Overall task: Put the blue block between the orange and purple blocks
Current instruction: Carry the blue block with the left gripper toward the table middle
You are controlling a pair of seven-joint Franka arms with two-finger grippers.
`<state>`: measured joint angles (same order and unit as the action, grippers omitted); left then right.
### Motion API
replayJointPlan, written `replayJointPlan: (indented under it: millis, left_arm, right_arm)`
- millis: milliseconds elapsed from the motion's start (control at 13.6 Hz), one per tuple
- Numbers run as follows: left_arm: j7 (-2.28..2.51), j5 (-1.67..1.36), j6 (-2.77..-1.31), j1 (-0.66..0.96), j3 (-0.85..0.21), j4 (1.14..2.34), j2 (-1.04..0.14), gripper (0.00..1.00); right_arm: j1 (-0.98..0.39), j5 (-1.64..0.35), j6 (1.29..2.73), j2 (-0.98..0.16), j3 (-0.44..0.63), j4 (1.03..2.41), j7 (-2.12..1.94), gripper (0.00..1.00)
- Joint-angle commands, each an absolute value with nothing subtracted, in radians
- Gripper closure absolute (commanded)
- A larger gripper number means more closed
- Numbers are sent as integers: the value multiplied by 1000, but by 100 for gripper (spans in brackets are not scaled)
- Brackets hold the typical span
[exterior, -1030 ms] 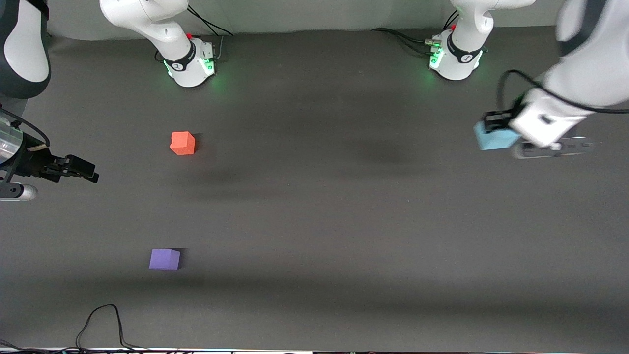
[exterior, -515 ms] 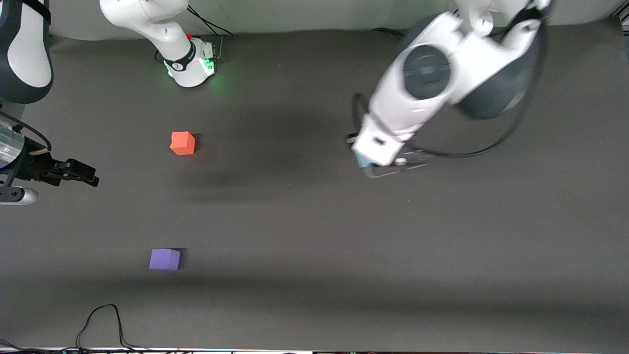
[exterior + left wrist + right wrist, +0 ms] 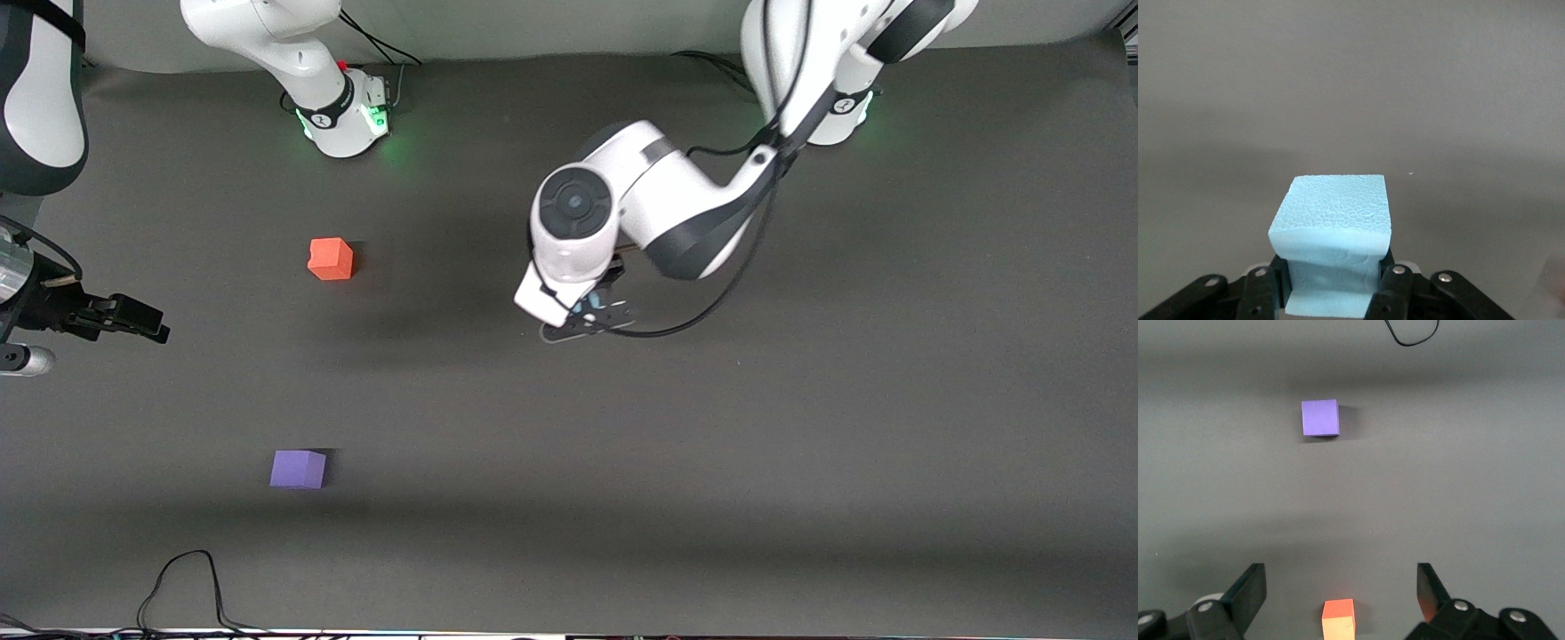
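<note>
L gripper (image 3: pixel 589 313) clamped on blue block (image 3: pixel 1331 230), up over table mid. R gripper (image 3: pixel 1338 587) spread wide, empty, waiting at R arm's end. Orange block (image 3: pixel 331 259) farther from cam than purple block (image 3: pixel 298 468), well apart.

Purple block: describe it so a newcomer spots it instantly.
Start at the right arm's end of the dark table. Two small cubes sit there apart from each other; the purple block is the one nearer the front camera, the orange block farther. It is the only violet cube.
</note>
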<state>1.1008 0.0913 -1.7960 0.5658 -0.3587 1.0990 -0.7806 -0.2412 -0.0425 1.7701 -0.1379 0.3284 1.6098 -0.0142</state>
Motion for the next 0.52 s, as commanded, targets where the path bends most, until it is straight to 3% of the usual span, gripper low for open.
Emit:
replayJointPlan:
  millis: [0, 442]
  left_arm:
    - [1137, 129, -1905, 629, -322, 1080, -883, 50]
    - [1135, 141, -2057, 684, -270, 1080, -1020, 48]
  right_arm:
    - [-239, -61, 1776, -149, 331, 1595, -37, 0]
    - [-241, -61, 1772, -149, 331, 1598, -38, 0]
